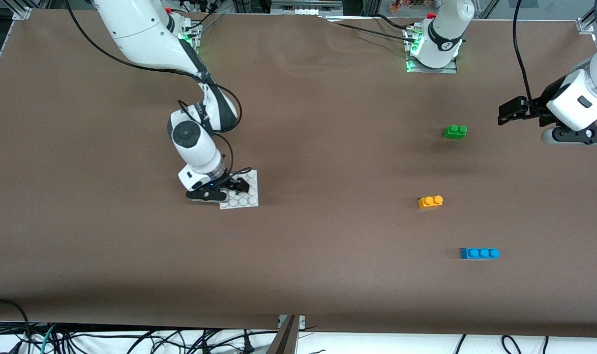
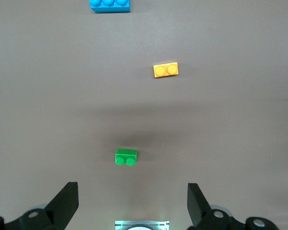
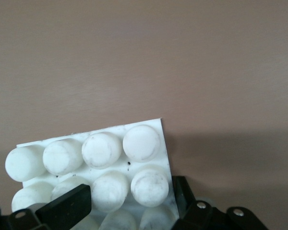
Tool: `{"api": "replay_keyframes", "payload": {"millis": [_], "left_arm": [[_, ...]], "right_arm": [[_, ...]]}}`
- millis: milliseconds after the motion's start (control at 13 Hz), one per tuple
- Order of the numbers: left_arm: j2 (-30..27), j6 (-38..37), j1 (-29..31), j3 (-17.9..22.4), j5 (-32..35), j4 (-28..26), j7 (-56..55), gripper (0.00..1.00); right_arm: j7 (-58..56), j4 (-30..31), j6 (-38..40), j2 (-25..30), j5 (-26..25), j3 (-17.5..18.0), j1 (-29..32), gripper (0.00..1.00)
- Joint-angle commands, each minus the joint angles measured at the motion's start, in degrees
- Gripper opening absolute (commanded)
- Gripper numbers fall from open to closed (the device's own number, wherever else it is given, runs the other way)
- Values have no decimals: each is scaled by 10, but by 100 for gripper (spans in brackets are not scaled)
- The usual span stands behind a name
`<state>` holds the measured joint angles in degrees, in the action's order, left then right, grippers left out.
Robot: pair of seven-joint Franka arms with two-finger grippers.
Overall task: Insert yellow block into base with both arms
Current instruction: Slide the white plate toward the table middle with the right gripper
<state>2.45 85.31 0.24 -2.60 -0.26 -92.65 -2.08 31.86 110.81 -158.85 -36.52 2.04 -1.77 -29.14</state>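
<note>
Nearest my front camera I see the blue brick [image 1: 479, 253], lying flat toward the left arm's end of the table. At about eleven o'clock from it sits the yellow block [image 1: 430, 201], studs up, alone on the brown table [image 1: 328, 275] and touched by nothing.

Well apart, at about nine o'clock from the yellow block, toward the right arm's end, lies the base [image 1: 244, 196]. The right gripper [image 1: 228, 189] is down on it, clenched on the base across its edge; my right wrist view shows a finger [image 3: 67, 207] on the studs and the other at the plate's side.

Farther back, at about one o'clock from the yellow block, is the green brick [image 1: 455, 132]. The left gripper [image 2: 133, 206] waits in the air just at that brick's three o'clock, released, jaws spread wide and holding nothing.
</note>
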Motion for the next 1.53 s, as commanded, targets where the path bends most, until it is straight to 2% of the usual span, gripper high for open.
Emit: {"api": "replay_keyframes", "payload": {"millis": [0,690,1073,1457], "left_arm": [[10,-14,0,-3,10,26,5,100],[10,-14,3,-2,10,27,6,100],[11,-14,3,-2,11,27,9,100],[10,-18,3,-2,11,28,7,100]], "right_arm": [[54,-47,-1,-39,7,-3,-34,80],[213,-156,-2,-115,5,-3,-126,80],[263,-183,-2,-135,2,-3,-175,80],[262,-189,-2,-135,0,0,-193,80]]}}
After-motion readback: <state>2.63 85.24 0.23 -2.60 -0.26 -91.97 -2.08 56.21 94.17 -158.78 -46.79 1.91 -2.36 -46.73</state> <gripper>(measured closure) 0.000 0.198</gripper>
